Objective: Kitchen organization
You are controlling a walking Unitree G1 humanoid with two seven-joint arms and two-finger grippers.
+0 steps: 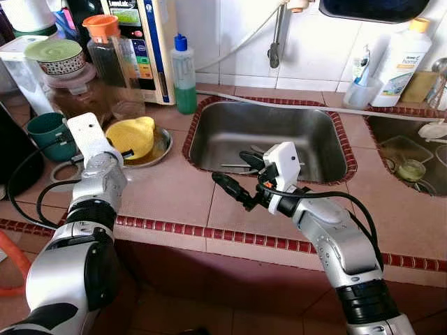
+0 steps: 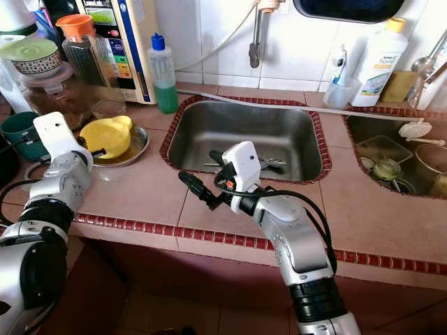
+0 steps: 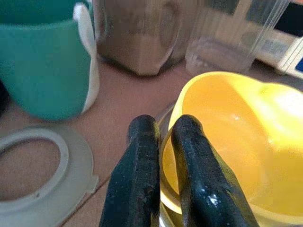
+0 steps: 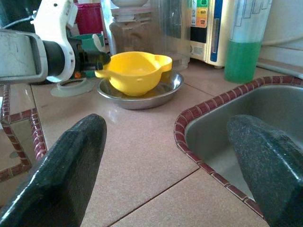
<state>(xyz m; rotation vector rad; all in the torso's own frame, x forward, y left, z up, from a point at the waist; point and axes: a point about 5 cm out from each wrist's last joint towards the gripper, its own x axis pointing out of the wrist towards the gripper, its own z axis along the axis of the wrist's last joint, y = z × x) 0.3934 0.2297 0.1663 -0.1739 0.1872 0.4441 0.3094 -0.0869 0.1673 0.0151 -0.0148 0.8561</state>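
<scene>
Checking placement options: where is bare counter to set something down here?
Bare tile lies between the steel dish holding the yellow bowl and the steel sink, in front of the open right gripper. Another patch lies right of the sink. The back-left corner by the teal mug and jars is crowded; the left gripper grips the bowl's rim.

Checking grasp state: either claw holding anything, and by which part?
Left claw pinches the yellow bowl by its near rim, one finger inside, one outside. Right claw is open over the counter, holding nothing.

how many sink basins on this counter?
2. One steel sink basin sits mid-counter below the tap, just beyond the right gripper. A second basin is at the far right, cut off by the frame, holding dishes. More could lie past the edge.
</scene>
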